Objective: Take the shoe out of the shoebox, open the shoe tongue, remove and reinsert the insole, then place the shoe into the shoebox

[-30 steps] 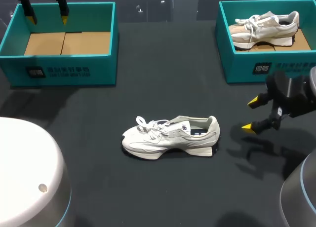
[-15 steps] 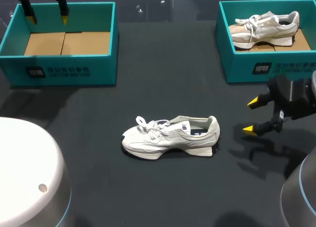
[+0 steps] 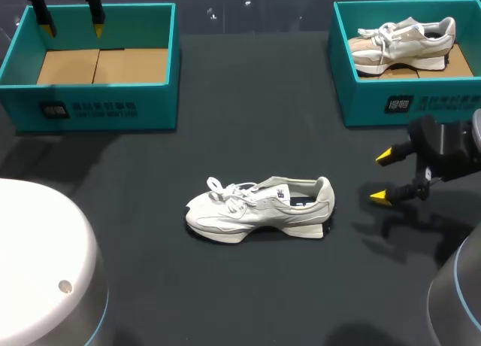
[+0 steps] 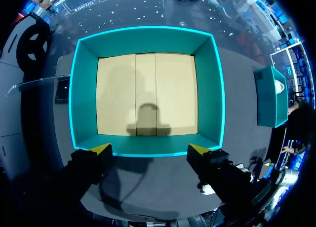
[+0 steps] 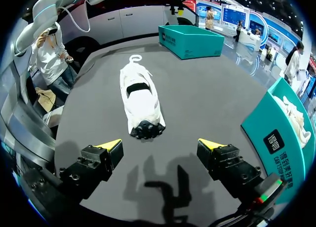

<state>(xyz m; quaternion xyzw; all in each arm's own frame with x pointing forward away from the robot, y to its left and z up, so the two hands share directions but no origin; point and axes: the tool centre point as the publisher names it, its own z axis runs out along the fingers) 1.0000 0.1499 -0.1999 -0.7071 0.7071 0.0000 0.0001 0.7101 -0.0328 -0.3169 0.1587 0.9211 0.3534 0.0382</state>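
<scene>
A low white shoe [image 3: 259, 210] with a soft fabric upper, loose white laces and a thick wavy sole lies on its sole in the middle of the frame, on the matte black table [image 3: 248, 120]. Its toe points to the frame's left and its padded heel collar to the right. The right pincer [image 3: 382, 177] hovers at the right edge, near the heel but apart from it. Its two yellow wedge tips are spread wide with nothing between them, and in the right wrist view the shoe's heel lies ahead of them.

The left shoebox [image 3: 150, 105], a teal rectangular box with a flat tan cardboard floor [image 3: 101, 64], sits at upper left. The left pincer [image 3: 71, 26] hangs above its near side, spread wide and empty.

At upper right, the right shoebox [image 3: 361, 101], also teal, holds a second shoe [image 3: 406, 37], cream and tan with laces.
</scene>
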